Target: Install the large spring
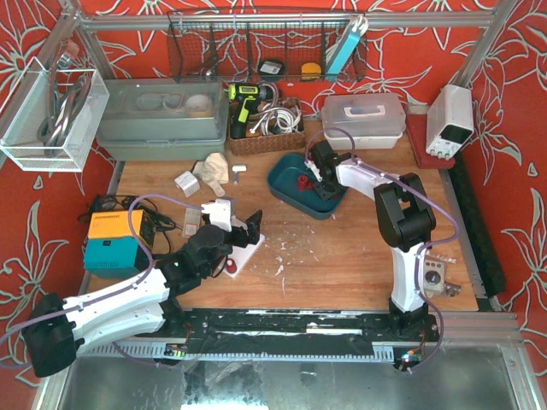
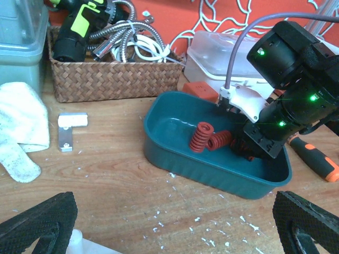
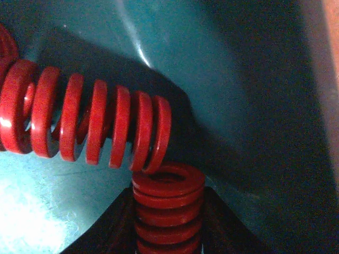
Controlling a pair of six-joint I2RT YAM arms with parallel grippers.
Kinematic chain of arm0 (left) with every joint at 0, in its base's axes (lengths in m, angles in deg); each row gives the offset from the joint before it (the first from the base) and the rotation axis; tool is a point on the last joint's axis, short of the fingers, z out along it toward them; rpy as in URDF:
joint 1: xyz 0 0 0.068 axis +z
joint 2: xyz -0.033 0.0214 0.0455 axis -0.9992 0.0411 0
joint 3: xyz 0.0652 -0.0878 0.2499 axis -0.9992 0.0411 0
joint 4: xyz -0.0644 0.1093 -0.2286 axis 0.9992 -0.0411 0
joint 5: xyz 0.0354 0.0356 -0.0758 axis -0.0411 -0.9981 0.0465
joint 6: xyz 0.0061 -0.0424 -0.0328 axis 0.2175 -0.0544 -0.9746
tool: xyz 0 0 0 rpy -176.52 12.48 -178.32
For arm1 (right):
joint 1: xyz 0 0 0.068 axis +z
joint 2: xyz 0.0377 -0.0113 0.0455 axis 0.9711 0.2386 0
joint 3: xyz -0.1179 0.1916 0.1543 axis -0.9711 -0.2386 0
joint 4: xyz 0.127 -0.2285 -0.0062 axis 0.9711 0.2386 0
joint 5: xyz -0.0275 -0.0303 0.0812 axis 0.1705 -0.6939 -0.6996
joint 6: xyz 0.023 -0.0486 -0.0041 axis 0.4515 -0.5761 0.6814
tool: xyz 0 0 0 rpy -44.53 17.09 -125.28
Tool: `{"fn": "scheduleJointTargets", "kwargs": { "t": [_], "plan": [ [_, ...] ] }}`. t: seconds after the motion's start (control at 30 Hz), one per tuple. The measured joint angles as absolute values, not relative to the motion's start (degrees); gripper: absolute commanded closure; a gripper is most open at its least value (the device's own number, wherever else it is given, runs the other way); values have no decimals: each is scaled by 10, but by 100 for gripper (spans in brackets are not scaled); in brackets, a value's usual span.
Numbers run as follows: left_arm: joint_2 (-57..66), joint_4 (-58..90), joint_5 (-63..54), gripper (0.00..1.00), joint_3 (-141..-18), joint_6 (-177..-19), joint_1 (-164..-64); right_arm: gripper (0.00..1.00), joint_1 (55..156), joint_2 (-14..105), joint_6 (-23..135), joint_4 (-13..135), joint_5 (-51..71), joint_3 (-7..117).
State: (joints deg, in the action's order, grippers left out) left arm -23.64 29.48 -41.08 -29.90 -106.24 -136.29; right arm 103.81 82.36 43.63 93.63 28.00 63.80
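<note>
A teal tray [image 1: 291, 190] at the table's back centre holds several red springs. In the left wrist view one spring stands upright [image 2: 201, 137] and another lies beside it [image 2: 220, 139] in the tray [image 2: 212, 169]. My right gripper [image 1: 322, 183] reaches down into the tray, seen also in the left wrist view [image 2: 249, 148]. In the right wrist view its black fingers [image 3: 114, 222] are closed on an end-on red spring [image 3: 167, 209], which touches a longer lying spring [image 3: 90, 124]. My left gripper [image 1: 244, 225] is open and empty [image 2: 175, 225], over a white fixture [image 1: 246, 249].
A wicker basket [image 2: 111, 79] with a drill and hoses stands behind the tray. A small metal bracket [image 2: 67, 132] and a white cloth [image 2: 18, 127] lie to the left. An orange-handled tool [image 2: 318, 159] lies right of the tray. An orange and teal box [image 1: 115, 242] sits far left.
</note>
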Motion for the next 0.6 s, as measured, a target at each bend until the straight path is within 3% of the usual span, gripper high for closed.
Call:
{"fn": "scheduleJointTargets", "kwargs": {
  "t": [0.23,0.33,0.43,0.6],
  "plan": [
    [-237,295,-411,0,-299,-1065,-1363,58,1038,823,411,936,272,639],
    [-237,295,-411,0,-299,-1066,-1363,57,1038,829,400,947,271,649],
    [-237,295,-411,0,-299,-1068,-1363,62,1037,838,393,952,278,661],
    [-237,295,-411,0,-299,-1071,-1363,80,1037,838,386,950,279,661]
  ]
}}
